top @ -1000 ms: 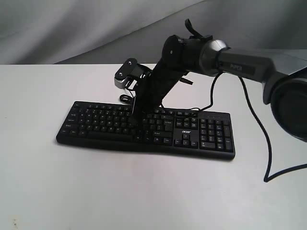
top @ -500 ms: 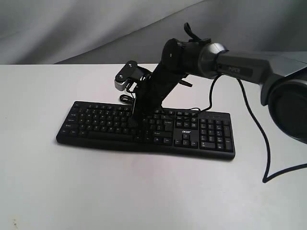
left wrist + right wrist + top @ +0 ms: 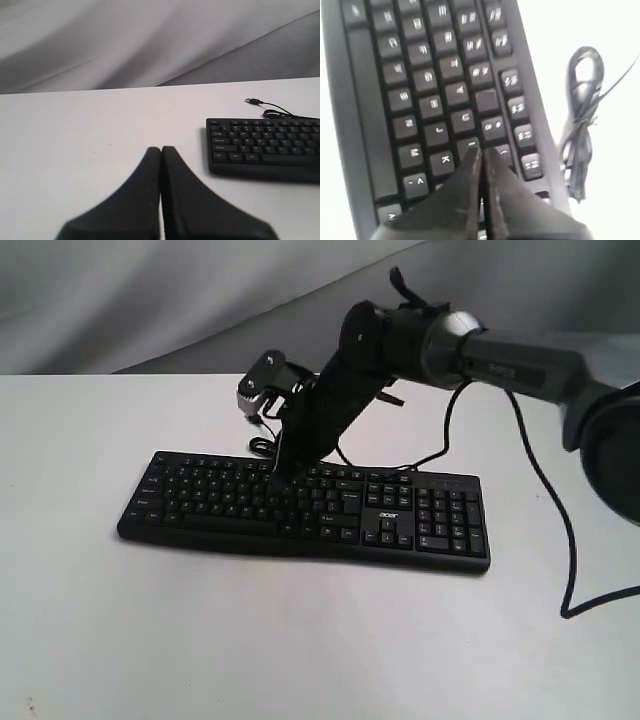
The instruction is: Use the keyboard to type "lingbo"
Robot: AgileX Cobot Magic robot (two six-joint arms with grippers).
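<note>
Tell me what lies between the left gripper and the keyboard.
Only bare white table separates the left gripper from the keyboard; the left wrist view shows it.

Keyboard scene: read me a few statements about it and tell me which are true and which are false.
1. The right gripper is shut, its tips over the letter keys of the keyboard. True.
2. The left gripper is pressing a key. False: it is shut over the table, apart from the keyboard's end.
3. The USB plug is plugged into a socket. False: it lies loose on the table.
4. The number pad is at the keyboard's right end in the exterior view. True.
5. The cable lies in a bundle beside the keyboard. True.
</note>
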